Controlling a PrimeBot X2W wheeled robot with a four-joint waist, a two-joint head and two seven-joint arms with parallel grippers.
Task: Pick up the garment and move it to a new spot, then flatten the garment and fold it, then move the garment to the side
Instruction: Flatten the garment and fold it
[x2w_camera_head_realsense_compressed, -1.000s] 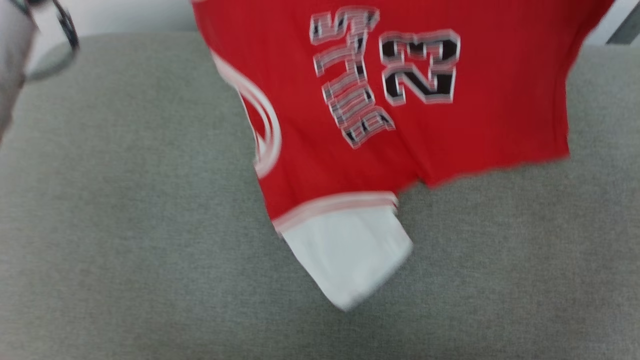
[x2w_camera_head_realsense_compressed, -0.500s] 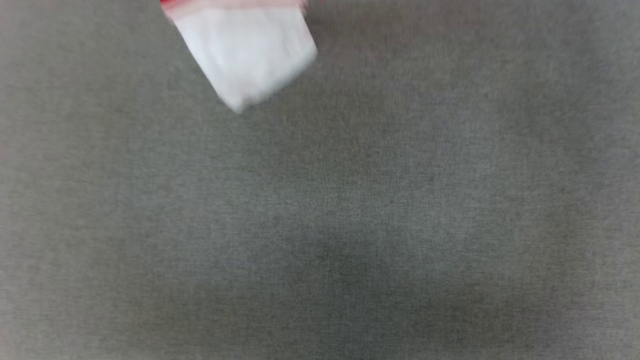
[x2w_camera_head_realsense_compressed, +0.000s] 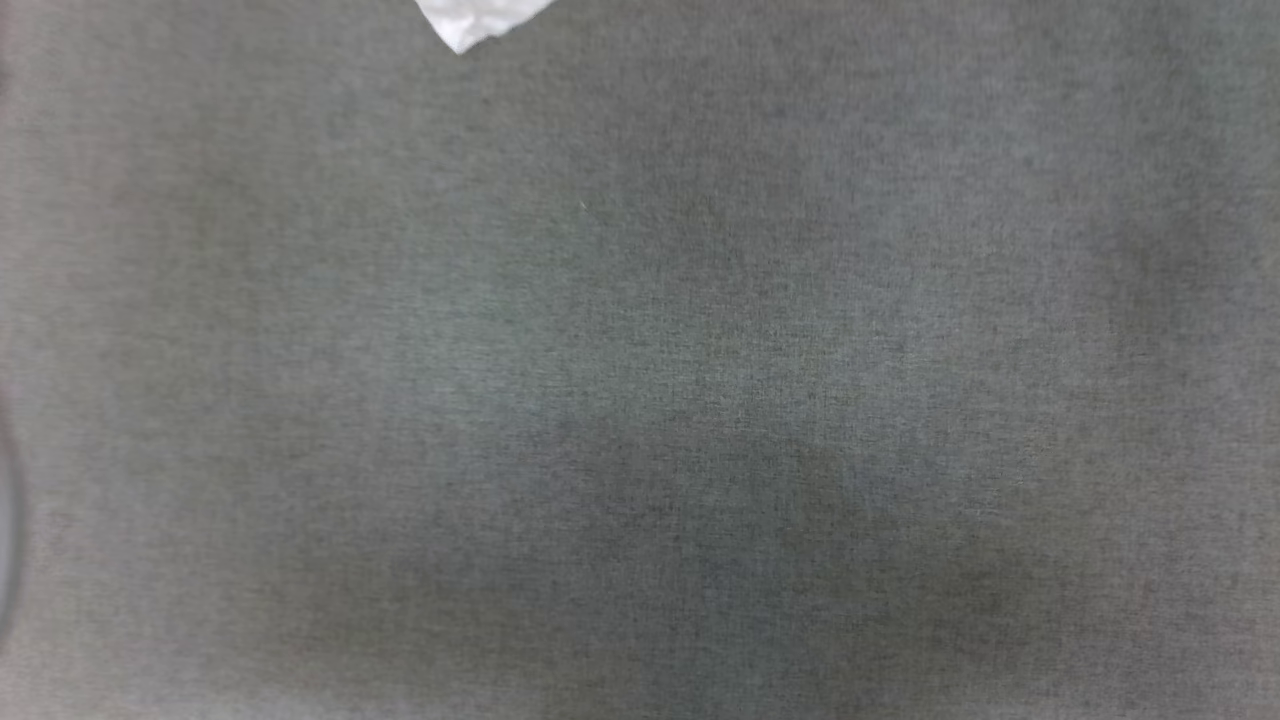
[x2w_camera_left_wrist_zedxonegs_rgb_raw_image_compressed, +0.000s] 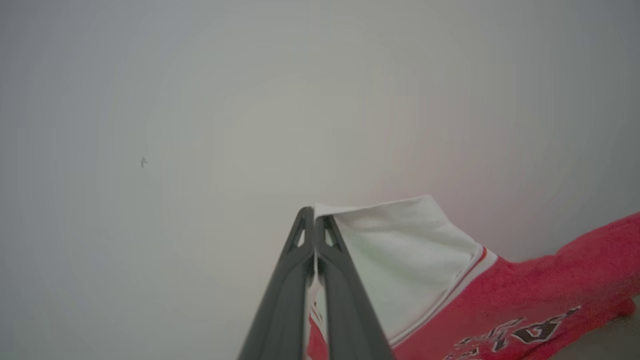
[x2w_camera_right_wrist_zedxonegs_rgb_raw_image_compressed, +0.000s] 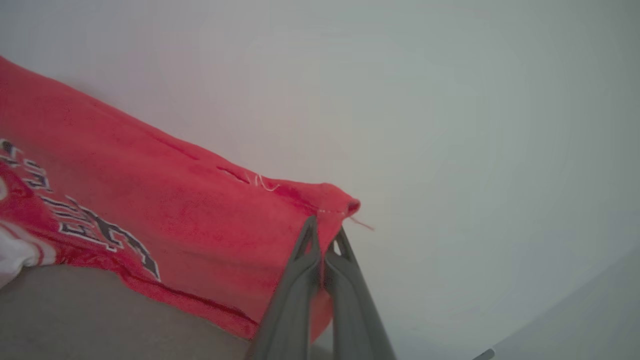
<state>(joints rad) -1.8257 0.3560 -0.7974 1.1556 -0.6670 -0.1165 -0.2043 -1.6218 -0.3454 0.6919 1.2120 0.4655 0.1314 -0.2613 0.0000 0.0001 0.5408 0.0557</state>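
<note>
The garment (x2w_camera_left_wrist_zedxonegs_rgb_raw_image_compressed: 505, 305) is a red jersey with black white-edged lettering and a white sleeve. It hangs in the air, stretched between both arms. My left gripper (x2w_camera_left_wrist_zedxonegs_rgb_raw_image_compressed: 314, 217) is shut on the edge of its white sleeve. In the right wrist view my right gripper (x2w_camera_right_wrist_zedxonegs_rgb_raw_image_compressed: 324, 227) is shut on a red corner of the garment (x2w_camera_right_wrist_zedxonegs_rgb_raw_image_compressed: 200, 210), whose lower edge droops toward the grey surface. In the head view just the white sleeve tip of the garment (x2w_camera_head_realsense_compressed: 475, 20) pokes in at the top edge.
A grey fabric surface (x2w_camera_head_realsense_compressed: 640, 400) spreads across the head view and shows under the hanging cloth (x2w_camera_right_wrist_zedxonegs_rgb_raw_image_compressed: 75, 320). A plain pale wall (x2w_camera_left_wrist_zedxonegs_rgb_raw_image_compressed: 200, 100) stands behind both grippers.
The head camera has tilted down: the jersey has slid up out of the picture until only the sleeve tip is left at the top edge.
</note>
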